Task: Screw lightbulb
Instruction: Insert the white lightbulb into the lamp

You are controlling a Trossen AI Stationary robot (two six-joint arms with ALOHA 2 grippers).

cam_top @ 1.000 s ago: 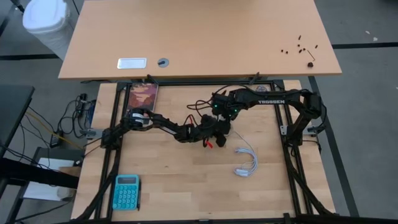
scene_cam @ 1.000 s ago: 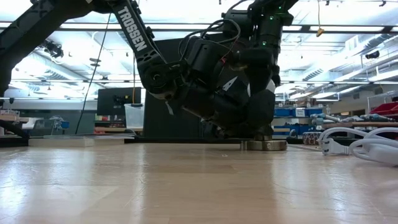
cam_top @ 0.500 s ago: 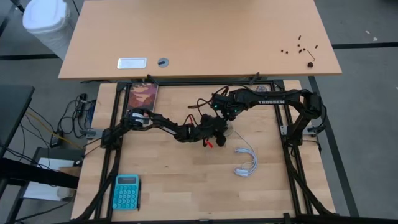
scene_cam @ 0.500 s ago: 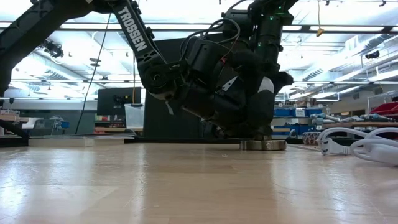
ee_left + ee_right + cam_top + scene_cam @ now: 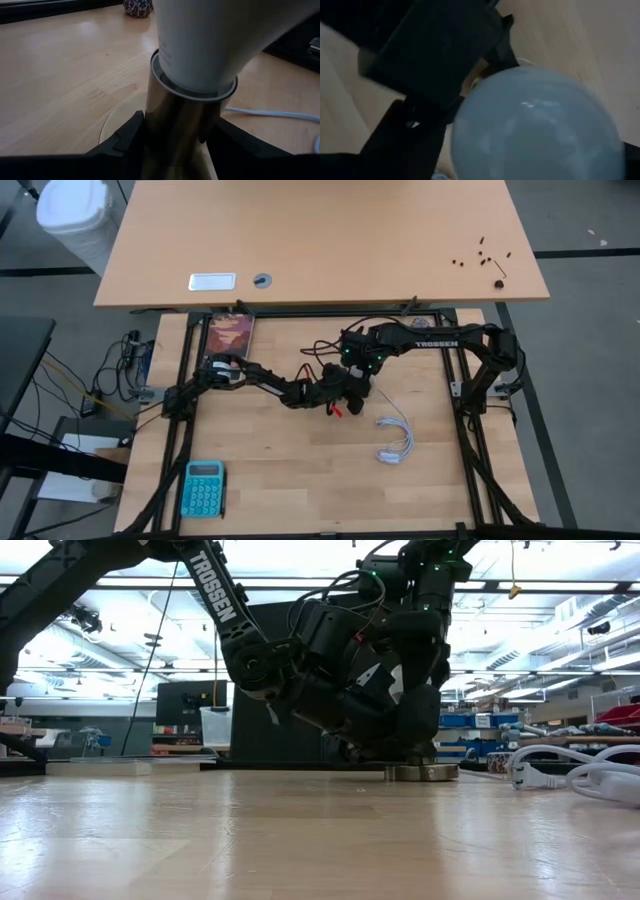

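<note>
Light wooden table (image 5: 300, 480) is framed by a black rail, with a second tan desk (image 5: 320, 240) seen behind it in the high view.

Lightbulb (image 5: 210, 45) is seated upright in a brass-coloured socket (image 5: 175, 125), near the table's middle. Its white dome (image 5: 535, 125) fills the lower right part of the right wrist view; in the left wrist view its white body is seen meeting the socket's collar. The socket's round base (image 5: 422, 772) is seen flat on the table in the low view.

Left gripper (image 5: 175, 145) is clamped on the socket: one dark finger is seen pressed on each side of the brass barrel, just below the bulb. That arm is stretched low across the table from the left rail.

Right gripper (image 5: 365, 370) is positioned directly above the bulb, pointed downward, dome just under it. Its fingers are spread; whether they are touching the dome cannot be told: any contact is not clearly visible in any view.

Both grippers are bunched together over the same spot in the low view.

White cable (image 5: 395, 440) is coiled just right of the socket. Teal calculator (image 5: 203, 488) is placed at the near left corner, well apart. A picture card (image 5: 230, 335) is laid at the far left edge.
</note>
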